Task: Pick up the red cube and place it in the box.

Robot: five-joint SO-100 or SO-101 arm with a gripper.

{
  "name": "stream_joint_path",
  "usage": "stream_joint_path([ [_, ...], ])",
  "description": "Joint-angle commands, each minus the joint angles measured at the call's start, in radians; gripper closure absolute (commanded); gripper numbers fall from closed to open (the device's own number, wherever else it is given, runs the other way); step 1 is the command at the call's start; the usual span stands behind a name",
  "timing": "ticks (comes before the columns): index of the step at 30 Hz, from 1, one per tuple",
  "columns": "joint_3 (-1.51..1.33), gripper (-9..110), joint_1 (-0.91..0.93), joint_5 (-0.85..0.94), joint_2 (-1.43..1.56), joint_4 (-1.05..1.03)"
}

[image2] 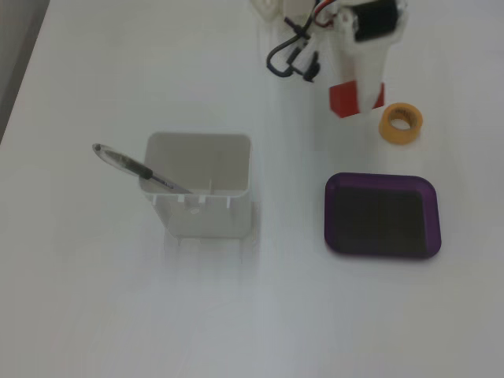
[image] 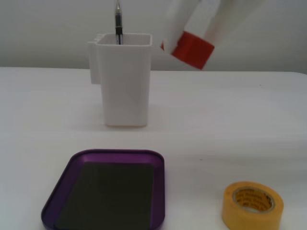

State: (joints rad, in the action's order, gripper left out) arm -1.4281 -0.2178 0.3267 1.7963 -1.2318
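Note:
The red cube [image: 193, 49] is held between the white fingers of my gripper [image: 189, 45], lifted well above the table to the right of the white container. In a fixed view from above the cube [image2: 344, 100] sits at the tip of the gripper [image2: 356, 102], above the table just behind the purple box and left of the tape roll. The box [image: 68, 170] is a shallow purple tray with a dark grey bottom near the front edge; it also shows in the view from above [image2: 383, 183] and holds nothing.
A tall white plastic container [image: 124, 81] with a pen [image: 118, 21] stands in the middle; from above the container [image2: 201, 193] and pen [image2: 130, 165] lie left of the box. A yellow tape roll [image: 253, 206] lies front right, also seen from above [image2: 401, 123].

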Motion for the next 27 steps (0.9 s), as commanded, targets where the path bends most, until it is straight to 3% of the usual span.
stream_joint_path([
  [1, 0.081, 102, -0.04, 0.044, 0.054, 0.127],
  [11, 0.081, 102, -0.048, 0.035, -0.278, 0.368],
  [19, 0.322, 102, -0.046, 0.032, -0.554, 0.37],
  [27, 0.383, 102, -0.051, 0.032, -0.71, 0.305],
])
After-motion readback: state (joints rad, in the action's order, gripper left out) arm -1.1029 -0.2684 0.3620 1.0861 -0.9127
